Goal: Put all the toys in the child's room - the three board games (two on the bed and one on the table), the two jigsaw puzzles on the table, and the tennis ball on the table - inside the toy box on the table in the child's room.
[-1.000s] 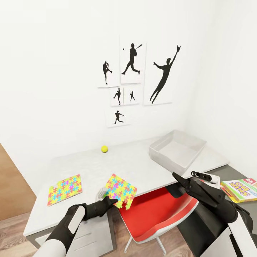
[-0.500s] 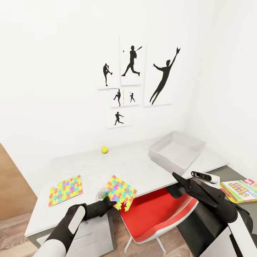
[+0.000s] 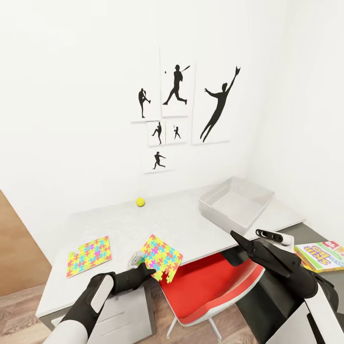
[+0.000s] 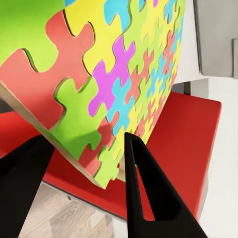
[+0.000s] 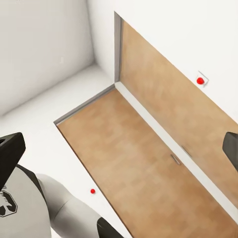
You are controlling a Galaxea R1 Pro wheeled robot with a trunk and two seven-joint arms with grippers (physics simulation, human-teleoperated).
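Observation:
My left gripper [image 3: 149, 271] is shut on the near edge of a jigsaw puzzle [image 3: 161, 255], holding it tilted over the table's [image 3: 181, 220] front edge. In the left wrist view the puzzle [image 4: 114, 84] sits between both black fingers [image 4: 148, 198]. A second jigsaw puzzle [image 3: 89, 255] lies flat on the table's left part. The tennis ball [image 3: 140, 202] rests near the wall. The light grey toy box [image 3: 236, 203] stands empty at the table's right end. My right gripper [image 3: 246, 234] hovers open in front of the box. A board game [image 3: 321, 255] lies past the table's right end.
A red chair [image 3: 210, 286] is tucked under the table below the held puzzle. White drawer fronts [image 3: 119, 317] sit under the table's left side. Black sports silhouettes [image 3: 177, 86] hang on the wall. The right wrist view looks at a wooden door [image 5: 153, 144] and a red wall button [image 5: 200, 80].
The whole head view has shifted slightly, so the camera moved. Both grippers and the held puzzle keep their places in the picture.

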